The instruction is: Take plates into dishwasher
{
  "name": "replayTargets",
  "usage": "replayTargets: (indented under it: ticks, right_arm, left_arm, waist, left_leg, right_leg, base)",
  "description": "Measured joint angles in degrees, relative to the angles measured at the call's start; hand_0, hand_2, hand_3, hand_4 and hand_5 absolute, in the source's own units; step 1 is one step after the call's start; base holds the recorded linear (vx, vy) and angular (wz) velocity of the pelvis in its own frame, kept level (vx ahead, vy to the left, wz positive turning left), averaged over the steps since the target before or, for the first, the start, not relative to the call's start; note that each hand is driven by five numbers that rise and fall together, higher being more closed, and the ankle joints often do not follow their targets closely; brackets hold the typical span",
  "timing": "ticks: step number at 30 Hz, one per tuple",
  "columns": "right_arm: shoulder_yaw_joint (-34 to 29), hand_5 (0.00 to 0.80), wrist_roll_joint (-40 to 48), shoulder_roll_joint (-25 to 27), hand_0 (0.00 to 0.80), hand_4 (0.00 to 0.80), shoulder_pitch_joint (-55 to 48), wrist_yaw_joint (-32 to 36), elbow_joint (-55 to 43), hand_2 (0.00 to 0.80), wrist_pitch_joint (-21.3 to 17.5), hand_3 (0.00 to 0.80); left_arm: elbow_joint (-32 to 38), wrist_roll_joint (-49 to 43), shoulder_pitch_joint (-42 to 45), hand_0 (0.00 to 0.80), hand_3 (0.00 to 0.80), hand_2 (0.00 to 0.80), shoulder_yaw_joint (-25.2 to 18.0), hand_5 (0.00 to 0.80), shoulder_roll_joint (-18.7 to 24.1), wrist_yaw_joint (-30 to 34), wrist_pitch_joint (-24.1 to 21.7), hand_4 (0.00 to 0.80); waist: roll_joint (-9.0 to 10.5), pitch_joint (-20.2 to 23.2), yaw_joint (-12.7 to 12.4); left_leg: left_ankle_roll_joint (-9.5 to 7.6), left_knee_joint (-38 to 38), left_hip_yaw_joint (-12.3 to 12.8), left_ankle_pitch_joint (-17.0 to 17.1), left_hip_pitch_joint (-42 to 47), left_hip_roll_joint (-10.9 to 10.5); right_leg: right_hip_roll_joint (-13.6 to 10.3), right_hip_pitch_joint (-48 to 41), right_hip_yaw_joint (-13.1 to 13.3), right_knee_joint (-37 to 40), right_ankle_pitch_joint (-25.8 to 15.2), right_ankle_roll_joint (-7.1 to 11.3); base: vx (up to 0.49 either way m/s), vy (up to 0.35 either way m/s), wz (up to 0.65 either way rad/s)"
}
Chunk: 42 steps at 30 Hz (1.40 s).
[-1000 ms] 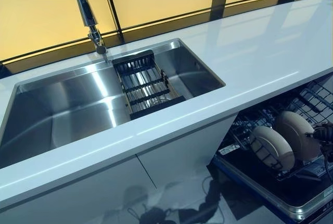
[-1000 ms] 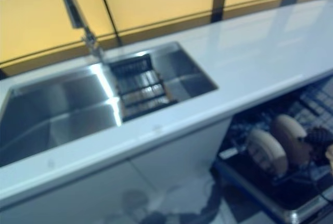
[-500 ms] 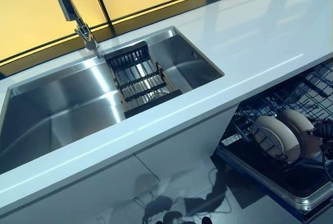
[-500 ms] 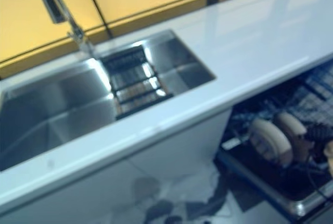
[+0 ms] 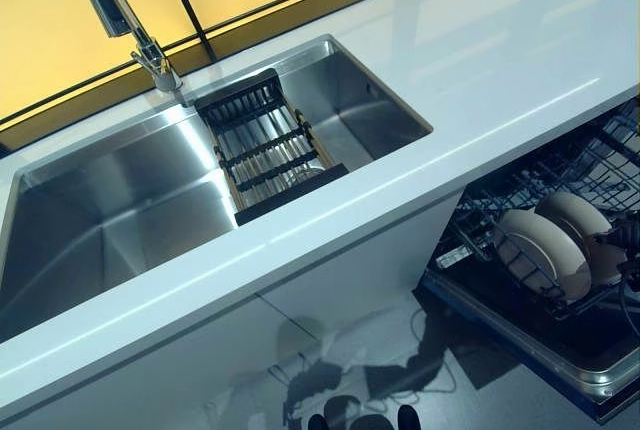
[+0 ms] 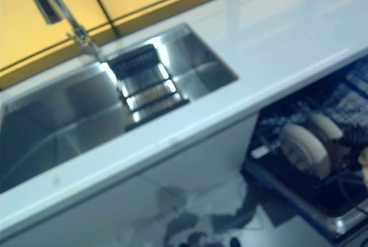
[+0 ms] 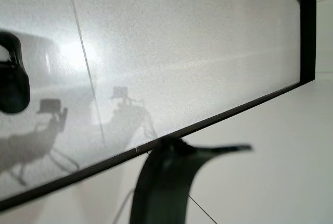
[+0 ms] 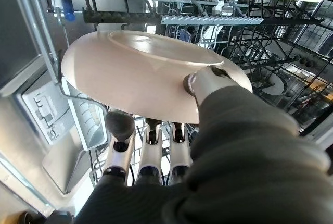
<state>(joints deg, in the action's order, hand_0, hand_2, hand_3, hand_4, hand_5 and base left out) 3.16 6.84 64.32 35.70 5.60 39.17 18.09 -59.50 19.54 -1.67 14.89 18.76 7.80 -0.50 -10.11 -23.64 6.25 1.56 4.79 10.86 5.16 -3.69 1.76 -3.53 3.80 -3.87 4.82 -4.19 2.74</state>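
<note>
Camera: has swung, so the whole scene has shifted; sink (image 5: 120, 220), faucet (image 5: 120, 15) and desk (image 5: 480, 80) sit differently in view only.

Rear plate (image 5: 585, 240): pinched by the right hand (image 8: 171, 156), thumb on one face and fingers (image 8: 151, 153) on the other; it now stands a little deeper in the dishwasher rack (image 5: 600, 165), closer behind the front plate (image 5: 540, 255) than a second ago.

No text, label, number or sign can be read anywhere in these views.
</note>
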Motion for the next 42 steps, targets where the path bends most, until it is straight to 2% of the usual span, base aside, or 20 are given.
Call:
replayTargets:
  ticks: [20, 23, 30, 38, 39, 40, 41, 42]
  right_arm:
    - [2.0, 0.800, -1.7, 0.0, 0.800, 0.800, 2.6, -1.2, 0.3, 0.800, -0.3, 0.800]
    - [2.0, 0.800, -3.5, 0.0, 0.800, 0.800, 2.7, -1.2, 0.3, 0.800, -0.7, 0.800]
    - [2.1, 0.800, -6.2, -0.4, 0.800, 0.800, 3.7, -1.3, -0.2, 0.800, -1.7, 0.800]
    - [2.5, 0.800, -8.5, -1.4, 0.800, 0.800, 3.5, -0.9, 0.4, 0.800, -1.8, 0.800]
    - [2.6, 0.653, -8.5, -1.5, 0.653, 0.653, 3.3, -0.8, 0.4, 0.653, -1.7, 0.653]
    - [2.6, 0.558, -8.5, -1.6, 0.558, 0.558, 3.3, -0.7, 0.4, 0.558, -1.6, 0.558]
    - [2.6, 0.345, -8.5, -1.8, 0.345, 0.345, 3.3, -0.7, 0.5, 0.345, -1.5, 0.345]
    - [2.6, 0.000, -8.5, -1.8, 0.000, 0.000, 3.2, -0.6, 0.6, 0.000, -1.4, 0.000]
  left_arm:
    - [0.6, 0.7, -0.1, 0.000, 0.000, 0.000, 1.4, 0.000, 0.0, 0.2, 0.2, 0.000]
    - [0.8, 1.6, -0.1, 0.000, 0.000, 0.000, 1.4, 0.000, 0.0, 0.3, 0.2, 0.000]
    - [2.2, 1.7, -0.1, 0.000, 0.000, 0.000, 1.4, 0.000, -0.1, 1.0, 0.1, 0.000]
    - [2.2, 1.8, -0.1, 0.000, 0.000, 0.000, 1.4, 0.000, -0.3, 1.2, 0.1, 0.000]
    - [2.2, 1.8, -0.1, 0.000, 0.000, 0.000, 1.4, 0.000, -0.3, 1.2, 0.1, 0.000]
    - [2.2, 1.8, -0.1, 0.000, 0.000, 0.000, 1.4, 0.000, -0.3, 1.2, 0.1, 0.000]
    - [2.2, 1.7, -0.1, 0.000, 0.000, 0.000, 1.4, 0.000, -0.3, 1.3, 0.1, 0.000]
    - [2.2, 1.7, -0.1, 0.000, 0.000, 0.000, 1.4, 0.000, -0.3, 1.3, 0.1, 0.000]
  waist:
    - [-0.83, 0.0, 0.5]
    - [-1.24, 0.0, 0.5]
    - [-2.84, 0.2, 0.5]
    - [-2.90, 0.2, 0.3]
    - [-2.90, 0.2, 0.3]
    - [-2.90, 0.2, 0.4]
    - [-2.90, 0.2, 0.4]
    - [-2.90, 0.2, 0.3]
  left_leg:
    - [0.07, 0.0, 0.0, 0.1, -0.2, -0.2]
    - [0.05, 0.0, 0.0, 0.1, -0.3, -0.2]
    - [-0.03, 0.0, 0.0, 0.2, -0.6, -0.2]
    - [-0.04, 0.0, -0.2, 0.4, -0.8, -0.2]
    - [-0.02, 0.0, -0.2, 0.5, -0.8, -0.2]
    - [0.00, 0.0, -0.2, 0.5, -0.8, -0.2]
    - [0.06, 0.0, -0.3, 0.6, -0.8, -0.2]
    - [0.08, 0.0, -0.3, 0.6, -0.8, -0.2]
  right_leg:
    - [-0.5, 0.5, -0.5, 0.0, -0.1, 0.20]
    - [-0.7, 0.6, -1.4, 0.0, -0.1, 0.30]
    - [-0.7, 0.8, -1.7, -0.1, -0.2, 0.32]
    - [-0.7, 0.9, -1.9, -0.2, -0.3, 0.29]
    - [-0.7, 0.9, -1.9, -0.2, -0.3, 0.29]
    - [-0.7, 0.9, -2.0, -0.2, -0.3, 0.29]
    - [-0.7, 0.9, -2.0, -0.3, -0.3, 0.27]
    - [-0.7, 0.9, -2.0, -0.3, -0.3, 0.25]
  base:
    - [0.000, 0.000, 0.00]
    - [0.000, 0.000, 0.00]
    - [0.000, 0.000, 0.00]
    - [0.000, 0.000, 0.00]
    - [0.000, 0.000, 0.00]
    - [0.000, 0.000, 0.00]
    - [0.000, 0.000, 0.00]
    - [0.018, -0.006, 0.04]
